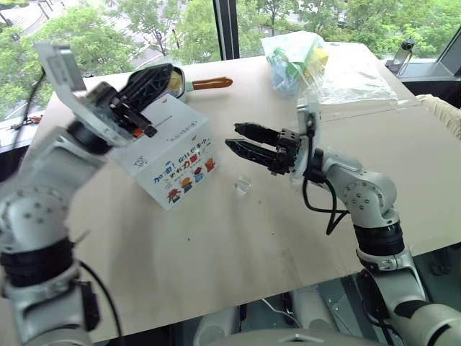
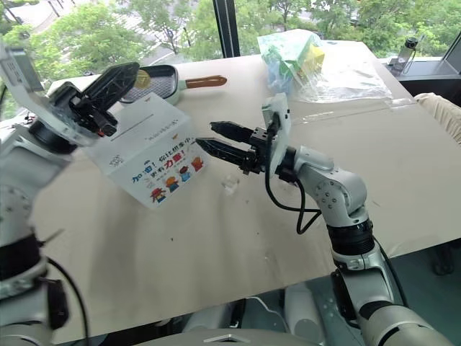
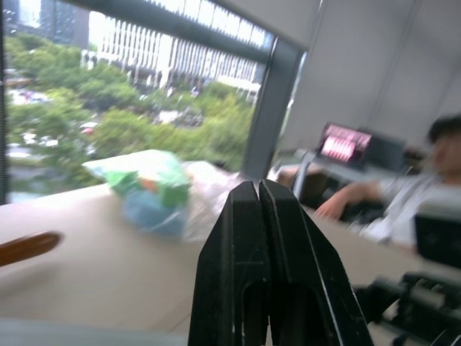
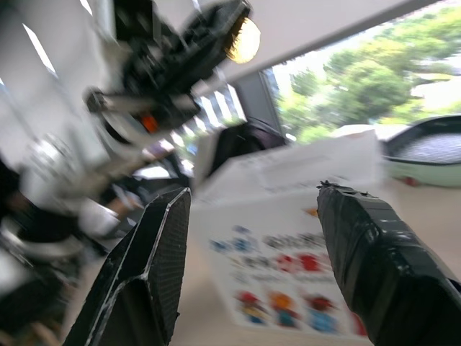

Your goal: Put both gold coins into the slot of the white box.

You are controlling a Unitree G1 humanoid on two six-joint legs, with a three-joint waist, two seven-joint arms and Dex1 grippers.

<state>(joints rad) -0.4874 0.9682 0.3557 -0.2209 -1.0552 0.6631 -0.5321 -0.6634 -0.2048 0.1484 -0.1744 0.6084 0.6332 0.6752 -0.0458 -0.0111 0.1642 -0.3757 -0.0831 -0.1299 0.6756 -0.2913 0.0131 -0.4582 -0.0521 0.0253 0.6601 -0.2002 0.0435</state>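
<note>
Risk sits with the gold coin (image 4: 243, 40) pinched in the closed left gripper (image 1: 169, 79) above the white box (image 1: 169, 155): misaligned with the slot (image 1: 160, 121), it bounces off. Right gripper (image 1: 241, 138) gapes empty; the pale coin (image 1: 242, 185) lies on the table (image 1: 216, 252) beneath it.

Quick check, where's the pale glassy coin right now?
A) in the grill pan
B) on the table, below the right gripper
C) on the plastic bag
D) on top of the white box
B: the pale glassy coin lies on the bare table just below the right gripper, apart from the white box.
</note>
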